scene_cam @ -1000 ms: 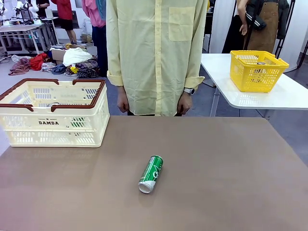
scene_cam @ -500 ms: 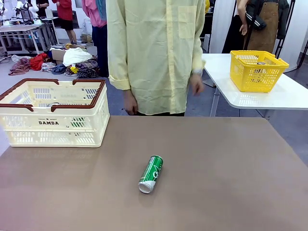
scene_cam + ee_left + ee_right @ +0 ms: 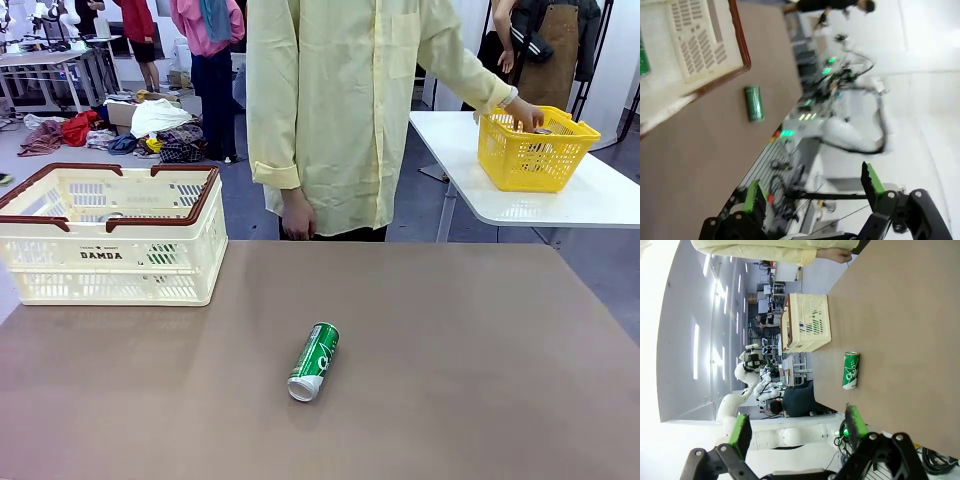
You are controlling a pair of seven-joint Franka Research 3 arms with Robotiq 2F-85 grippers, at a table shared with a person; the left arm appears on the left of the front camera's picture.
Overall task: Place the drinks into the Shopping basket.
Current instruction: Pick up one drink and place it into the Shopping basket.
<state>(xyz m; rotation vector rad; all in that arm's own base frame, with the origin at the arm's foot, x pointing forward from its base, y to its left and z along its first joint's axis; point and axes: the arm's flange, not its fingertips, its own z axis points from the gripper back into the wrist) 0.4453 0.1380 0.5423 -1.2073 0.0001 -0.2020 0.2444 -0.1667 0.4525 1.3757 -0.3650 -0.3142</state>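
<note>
One slim green aluminium can (image 3: 314,361) lies on its side mid-way across the brown surface (image 3: 480,330), long axis near-to-far, silver top toward the robot, ahead of the right arm's fingers (image 3: 855,421) and seemingly nearer them than the left arm's fingers (image 3: 871,179) — both pairs apart, empty.
</note>
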